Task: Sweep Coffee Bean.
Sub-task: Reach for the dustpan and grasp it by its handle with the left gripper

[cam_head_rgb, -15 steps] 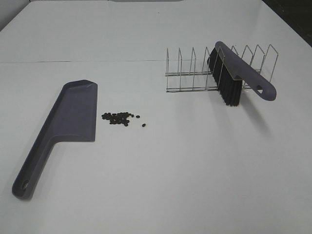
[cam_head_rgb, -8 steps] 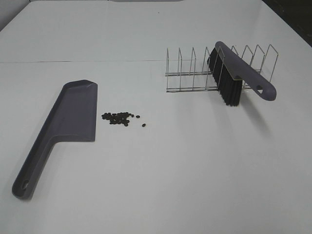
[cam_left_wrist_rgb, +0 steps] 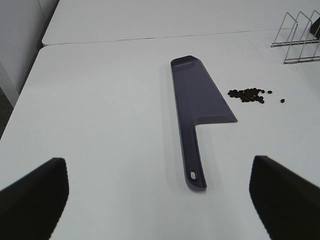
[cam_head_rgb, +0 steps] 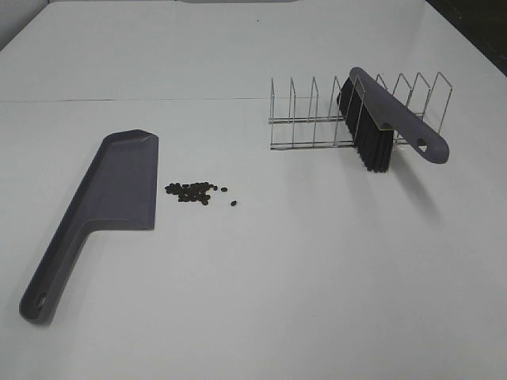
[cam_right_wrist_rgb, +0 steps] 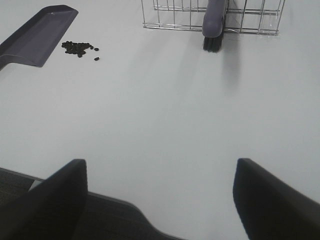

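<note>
Nothing has moved since a second ago; every thing lies just where it did.

We see one big white table [cam_head_rgb: 317, 277], smooth and flat. On its left side lies one dustpan [cam_head_rgb: 119, 186], grey-purple plastic, with a wide flat scoop and a long thin handle that has a hole at its end. On the right side stands one wire rack [cam_head_rgb: 305, 119], made of thin shiny metal bent into a row of loops. One brush [cam_head_rgb: 388, 111] leans in the rack, tilted. It has a grey-purple plastic back and black bristles [cam_head_rgb: 372, 146] that point down.

The coffee beans [cam_head_rgb: 190, 191] lie on the table just beside the dustpan's long edge. There are about two dozen, tiny, dark and oval, in one small bunch. Two beans lie a little apart from the bunch, on the side away from the dustpan.

Our left gripper [cam_left_wrist_rgb: 156, 161] has its two dark fingers spread wide apart, with nothing between them. Our right gripper [cam_right_wrist_rgb: 160, 162] is spread wide too, and holds nothing.
</note>
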`<act>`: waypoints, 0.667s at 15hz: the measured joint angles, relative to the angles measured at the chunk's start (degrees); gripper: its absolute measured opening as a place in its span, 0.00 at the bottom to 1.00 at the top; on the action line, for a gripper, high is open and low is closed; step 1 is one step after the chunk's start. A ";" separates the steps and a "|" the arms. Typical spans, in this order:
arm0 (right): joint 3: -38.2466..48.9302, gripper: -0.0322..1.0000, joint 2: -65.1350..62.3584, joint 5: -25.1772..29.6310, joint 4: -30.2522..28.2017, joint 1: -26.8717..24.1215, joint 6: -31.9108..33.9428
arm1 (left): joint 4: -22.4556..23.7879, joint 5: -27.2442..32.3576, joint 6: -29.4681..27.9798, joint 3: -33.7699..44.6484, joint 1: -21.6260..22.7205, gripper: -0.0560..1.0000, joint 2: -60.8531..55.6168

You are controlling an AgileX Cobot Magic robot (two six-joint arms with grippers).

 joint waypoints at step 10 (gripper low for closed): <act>0.00 0.77 0.00 0.00 -1.49 0.00 0.06 | 0.00 0.00 0.00 0.00 0.00 0.91 0.00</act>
